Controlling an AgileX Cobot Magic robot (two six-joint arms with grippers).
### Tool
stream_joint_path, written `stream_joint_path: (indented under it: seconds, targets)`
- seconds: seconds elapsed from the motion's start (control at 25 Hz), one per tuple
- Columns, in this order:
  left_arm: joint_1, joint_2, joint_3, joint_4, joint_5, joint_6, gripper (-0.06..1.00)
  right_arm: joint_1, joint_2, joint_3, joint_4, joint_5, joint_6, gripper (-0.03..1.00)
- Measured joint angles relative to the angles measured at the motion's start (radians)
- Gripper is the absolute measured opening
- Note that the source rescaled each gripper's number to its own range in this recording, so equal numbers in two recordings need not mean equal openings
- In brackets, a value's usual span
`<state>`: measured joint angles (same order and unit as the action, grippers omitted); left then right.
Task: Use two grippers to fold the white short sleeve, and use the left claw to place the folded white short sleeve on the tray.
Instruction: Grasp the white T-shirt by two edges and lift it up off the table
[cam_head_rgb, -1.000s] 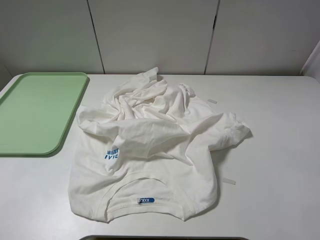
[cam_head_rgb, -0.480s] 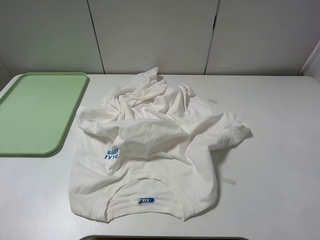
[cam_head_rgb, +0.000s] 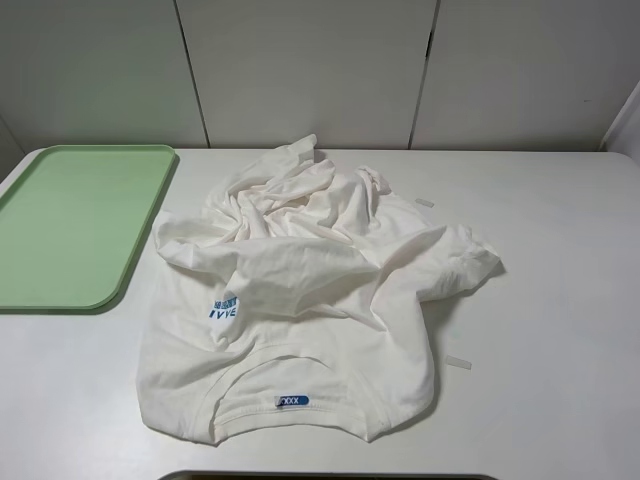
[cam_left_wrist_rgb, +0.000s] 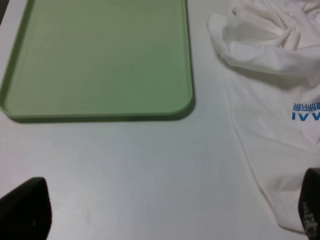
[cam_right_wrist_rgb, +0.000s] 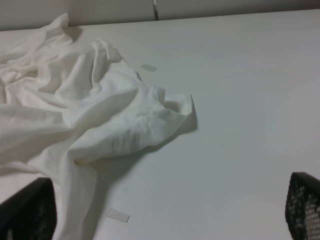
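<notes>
Left claw: the left claw (cam_left_wrist_rgb: 167, 210) is hanging above the table (cam_head_rgb: 560, 300) with its jaws standing wide. Only its two dark fingertips (cam_left_wrist_rgb: 25, 212) are showing in its wrist view, one over bare tabletop and the other by the shirt's edge, and they are gripping nothing.
Right gripper: the right gripper (cam_right_wrist_rgb: 165, 207) is hovering the same way, spread wide and holding nothing. Its black fingertips (cam_right_wrist_rgb: 304, 205) are showing a mesh-like surface.
White short sleeve: the white short sleeve (cam_head_rgb: 310, 290) is lying crumpled in the centre of the high frame. The soft cotton is bunching into ridges toward the upper middle and spreading flatter toward the lower edge, with one sleeve poking out to the right.
Neck label: a small blue neck label (cam_head_rgb: 292, 400) is facing up at lower centre, inside the collar.
Chest print: a blue chest print (cam_head_rgb: 224, 308) is showing left of centre, partly tucked under a fold.
Tray: the tray (cam_head_rgb: 75, 225), smooth pale-green plastic with rounded corners and a low rim, is sitting at the left edge of the high frame. It is just beside the shirt, with a strip of table between them.
Tape strips: two pale tape strips are lying flat, one (cam_head_rgb: 457, 362) at lower right near the hem, one (cam_head_rgb: 425, 201) at upper right beside the folds.
Backdrop: pale wall panels (cam_head_rgb: 310, 70) with dark seams are running across the top.
</notes>
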<state>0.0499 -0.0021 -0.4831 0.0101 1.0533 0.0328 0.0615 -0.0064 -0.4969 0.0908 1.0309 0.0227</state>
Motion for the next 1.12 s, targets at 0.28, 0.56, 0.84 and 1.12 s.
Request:
stream_joint_path:
  seconds: [0.28,0.56,0.84,1.12]
  targets:
    - [0.0,0.0,0.0,0.0,0.0,0.0,1.0,0.0,0.0,0.0,0.0,0.0,0.0,1.0]
    - [-0.027,0.0,0.0,0.0,0.0,0.0,1.0,0.0,0.0,0.0,0.005,0.0,0.0,1.0]
    - [-0.07,0.048,-0.026,-0.061,-0.013,0.0,1.0,0.001,0.026,0.0,0.112,-0.001,-0.083,1.0]
    - [-0.138,0.251,-0.154,-0.101,-0.079,0.062,1.0,0.038,0.257,-0.072,0.134,-0.012,-0.174,1.0]
